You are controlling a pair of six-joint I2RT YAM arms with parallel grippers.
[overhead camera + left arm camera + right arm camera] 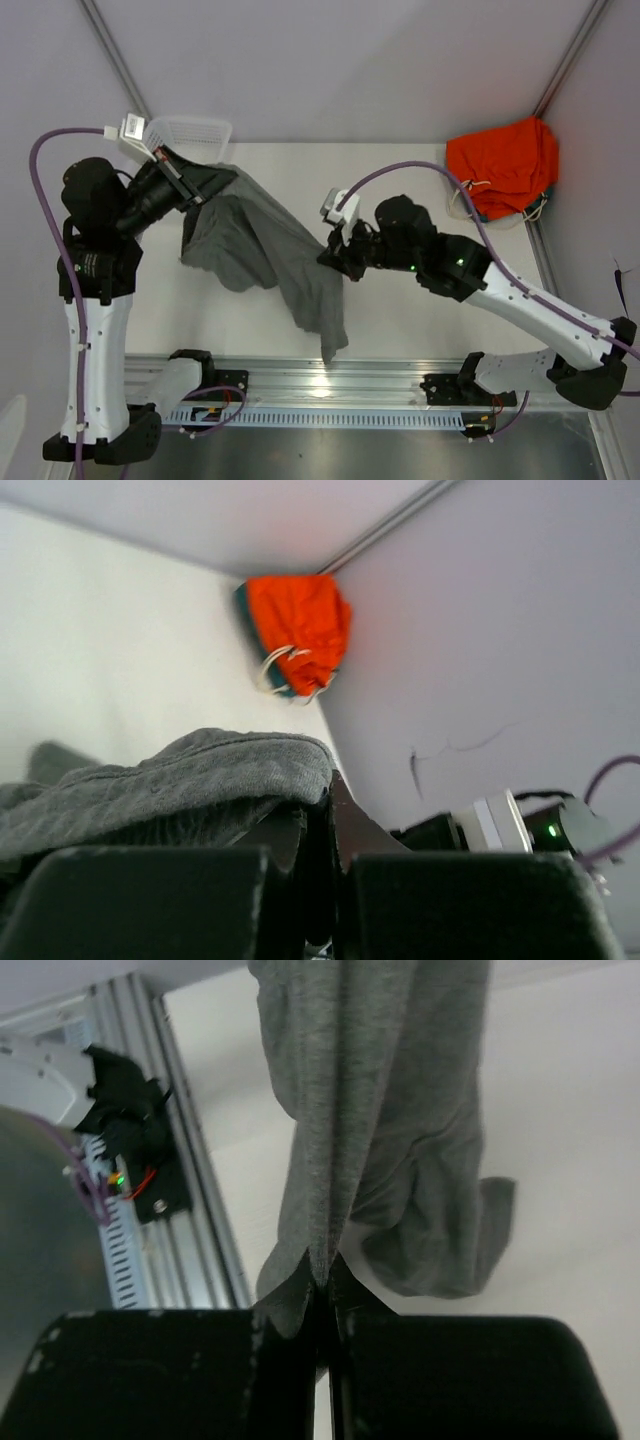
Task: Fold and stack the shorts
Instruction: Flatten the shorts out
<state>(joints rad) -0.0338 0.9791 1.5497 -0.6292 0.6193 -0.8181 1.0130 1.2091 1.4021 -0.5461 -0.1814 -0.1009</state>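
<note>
The grey shorts [265, 250] hang stretched between both grippers above the white table [420, 310], one leg trailing down to the front rail. My left gripper [213, 182] is shut on one edge of the shorts at the back left; in the left wrist view the grey cloth [170, 785] drapes over the closed fingers [355, 830]. My right gripper [335, 258] is shut on the other edge at the table's middle; in the right wrist view the cloth [370, 1110] hangs from the pinched fingertips [325, 1285].
A bright orange garment [503, 165] with white drawstring lies at the back right corner, also in the left wrist view [297, 630]. A white mesh basket [190, 132] stands at the back left. A metal rail [330, 385] runs along the front edge.
</note>
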